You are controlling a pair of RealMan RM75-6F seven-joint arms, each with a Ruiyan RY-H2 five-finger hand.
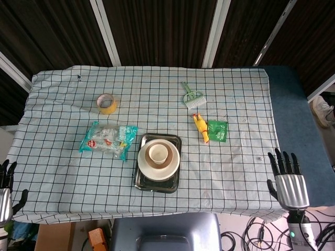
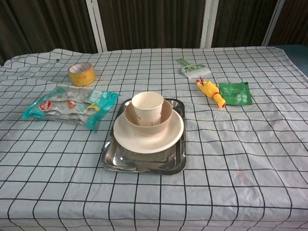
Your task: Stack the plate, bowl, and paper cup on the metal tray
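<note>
- Sitting near the front edge of the table [image 1: 251, 104], a little left of its middle: metal tray [image 1: 144, 183] [image 2: 144, 166], flat on the checked cloth.
- Resting on the tray: plate [image 1: 172, 159] [image 2: 171, 132], with the bowl [image 1: 148, 164] [image 2: 163, 120] on it and the paper cup [image 1: 157, 153] [image 2: 147, 107] standing upright inside the bowl.
- Hanging off the table's front right corner, clear of the cloth: right hand [image 1: 288, 180], back up, fingers spread and straight, holding nothing; seen only in the head view.
- Showing partly at the picture's edge off the front left corner: left hand [image 1: 5, 191], fingers pointing up and apart, nothing in it as far as can be seen.
- Lying just left of the tray: snack bag [image 1: 108, 139] [image 2: 67, 106].
- Standing toward the back left: roll of yellow tape [image 1: 107, 103] [image 2: 80, 73].
- Lying right of the tray, side by side: yellow rubber chicken [image 1: 200, 127] [image 2: 211, 93] and green packet [image 1: 218, 129] [image 2: 235, 93].
- Lying behind those, toward the back edge: small green brush [image 1: 191, 95] [image 2: 192, 69].
</note>
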